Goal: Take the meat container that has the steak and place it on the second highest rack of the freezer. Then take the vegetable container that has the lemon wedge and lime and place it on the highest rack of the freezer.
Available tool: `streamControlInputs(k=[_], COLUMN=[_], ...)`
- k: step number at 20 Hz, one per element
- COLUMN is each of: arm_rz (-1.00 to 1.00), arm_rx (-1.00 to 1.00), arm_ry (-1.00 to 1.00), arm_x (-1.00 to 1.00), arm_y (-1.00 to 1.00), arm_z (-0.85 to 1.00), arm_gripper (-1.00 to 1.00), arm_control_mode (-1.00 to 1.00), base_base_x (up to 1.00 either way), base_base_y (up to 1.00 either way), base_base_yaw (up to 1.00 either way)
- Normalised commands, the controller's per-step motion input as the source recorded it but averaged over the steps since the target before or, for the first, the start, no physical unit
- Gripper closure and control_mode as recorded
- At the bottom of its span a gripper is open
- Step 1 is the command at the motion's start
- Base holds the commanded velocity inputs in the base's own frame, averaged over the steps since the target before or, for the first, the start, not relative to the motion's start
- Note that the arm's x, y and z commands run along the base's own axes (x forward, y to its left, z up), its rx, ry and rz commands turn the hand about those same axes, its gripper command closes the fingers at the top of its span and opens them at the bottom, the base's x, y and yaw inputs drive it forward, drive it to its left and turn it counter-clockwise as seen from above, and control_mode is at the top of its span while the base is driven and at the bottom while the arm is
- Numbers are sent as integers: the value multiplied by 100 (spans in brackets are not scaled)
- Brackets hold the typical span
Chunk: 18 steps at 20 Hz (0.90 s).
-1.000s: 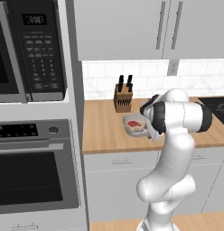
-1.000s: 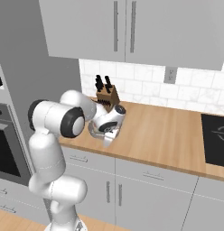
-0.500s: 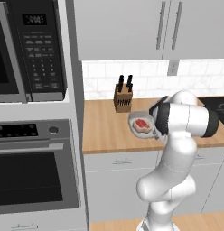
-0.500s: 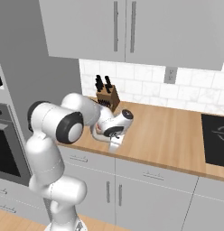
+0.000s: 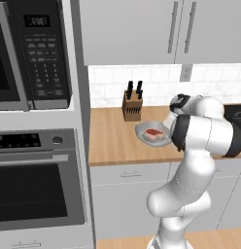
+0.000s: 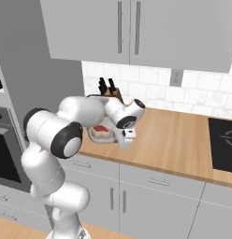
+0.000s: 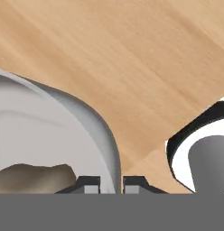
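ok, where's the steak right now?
In the left base view the steak lies in its container above the counter, just right of the knife block, at the gripper.

The steak (image 5: 153, 132) lies in the meat container (image 5: 142, 130), centre of the left base frame, above the worktop (image 5: 112, 141), before the knife block (image 5: 132, 106); oven (image 5: 37, 189) lower left.

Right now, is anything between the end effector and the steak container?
No. The end effector has its fingertips closed on the rim of the steak container with nothing between them. The steak lies inside it, above the wooden counter. The freezer isn't visible, so that path cannot be judged.
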Motion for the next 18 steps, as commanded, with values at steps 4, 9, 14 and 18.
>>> streamControlInputs(k=[4, 9, 14, 18], arm_rz=[66, 58, 34, 28], arm_rx=[0, 0, 6, 15], arm_ry=[-13, -18, -12, 0], arm_x=[-73, -83, -66, -32], arm_y=[-12, -11, 0, 6], arm_z=[100, 84, 56, 54], arm_gripper=[100, 100, 100, 100], arm_control_mode=[-100, -100, -100, -100], base_base_x=[0, 0, 0, 0], base_base_y=[0, 0, 0, 0], base_base_yaw=[0, 0, 0, 0])
